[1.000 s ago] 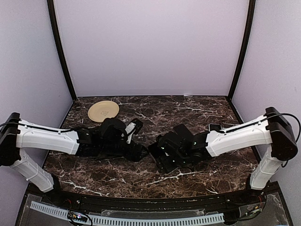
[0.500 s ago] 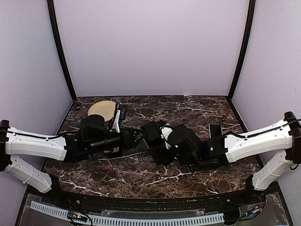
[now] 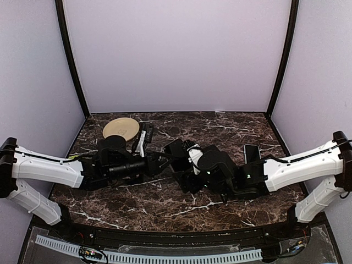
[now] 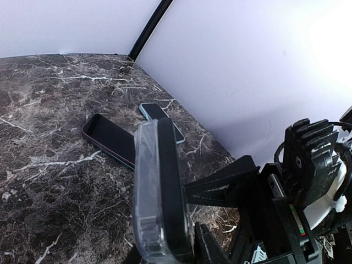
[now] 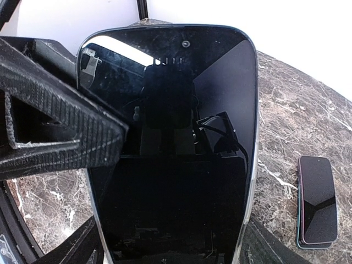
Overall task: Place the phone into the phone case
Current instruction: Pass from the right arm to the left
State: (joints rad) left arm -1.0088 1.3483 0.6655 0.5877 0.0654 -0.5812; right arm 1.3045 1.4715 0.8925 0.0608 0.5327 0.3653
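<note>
The black phone (image 5: 170, 137) stands raised over the table's middle, its screen facing the right wrist camera. My right gripper (image 5: 170, 242) is shut on it across its width, one finger on each long edge. In the top view the phone (image 3: 175, 149) sits between the right gripper (image 3: 184, 162) and the left gripper (image 3: 162, 159). Edge-on in the left wrist view, the clear phone case (image 4: 147, 187) lies against the back of the phone (image 4: 171, 181). My left gripper (image 4: 168, 242) straddles both across their thickness, jaws narrow. Whether they press is unclear. A left finger (image 5: 60, 126) crosses the screen's upper left.
A tan plate (image 3: 121, 129) lies at the back left. On the right of the table rest a dark purple-rimmed slab (image 4: 110, 140) and a teal-edged phone (image 4: 159, 113), seen together from above as a dark pair (image 3: 252, 152). Walls enclose three sides.
The right arm has risen with the phone while the left arm rose and turned. The left jaws have narrowed round the phone and case.
</note>
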